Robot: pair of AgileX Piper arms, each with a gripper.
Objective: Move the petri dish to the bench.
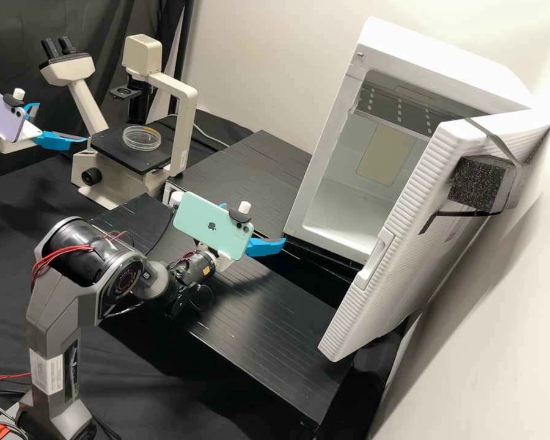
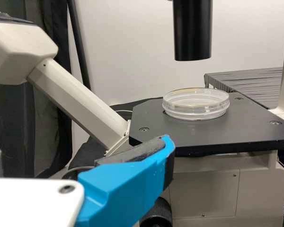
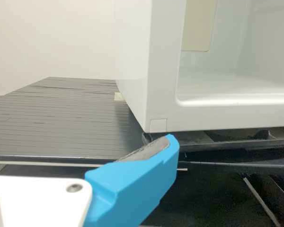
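On microscope stage [image 2: 213, 136]: petri dish [image 2: 196, 106], ungrasped. Left pincer [image 1: 62, 122], right pincer [image 1: 255, 224] both spread. Step seems approach; next, straddle dish with your left.

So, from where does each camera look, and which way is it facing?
High view: fixed off the arms, looking forward and down at microscope and open white cabinet; both arms show, with left fingers and right fingers.
Left wrist view: on the left wrist, facing petri dish on the microscope stage; its blue finger shows.
Right wrist view: on the right wrist, facing the cabinet's corner; its blue finger shows.
Shared: high and left wrist views both show the dish.
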